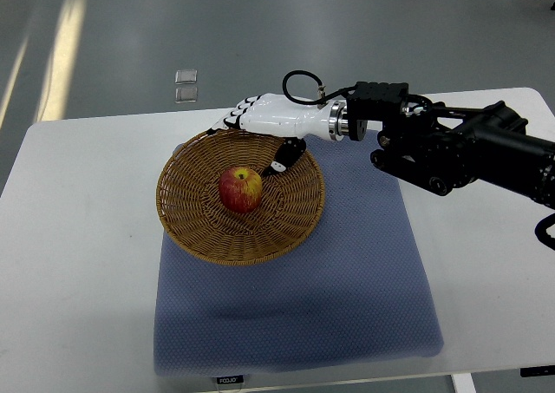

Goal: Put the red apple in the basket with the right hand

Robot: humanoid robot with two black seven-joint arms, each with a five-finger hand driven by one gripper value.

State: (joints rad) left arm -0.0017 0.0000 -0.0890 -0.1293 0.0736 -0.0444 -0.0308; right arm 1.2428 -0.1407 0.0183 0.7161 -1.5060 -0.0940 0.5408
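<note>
A red apple (240, 189) with a yellow patch lies in the middle of a round wicker basket (195, 224). My right hand (260, 133), white with black joints, hovers over the basket's far rim, just behind and right of the apple. Its fingers are spread and hold nothing; the thumb (284, 157) points down toward the apple without touching it. The black right arm (460, 146) reaches in from the right edge. The left arm does not show.
The basket rests on a blue-grey mat (347, 298) spread over a white table (78, 237). Beyond the table's far edge is grey floor with two small clear squares (186, 85).
</note>
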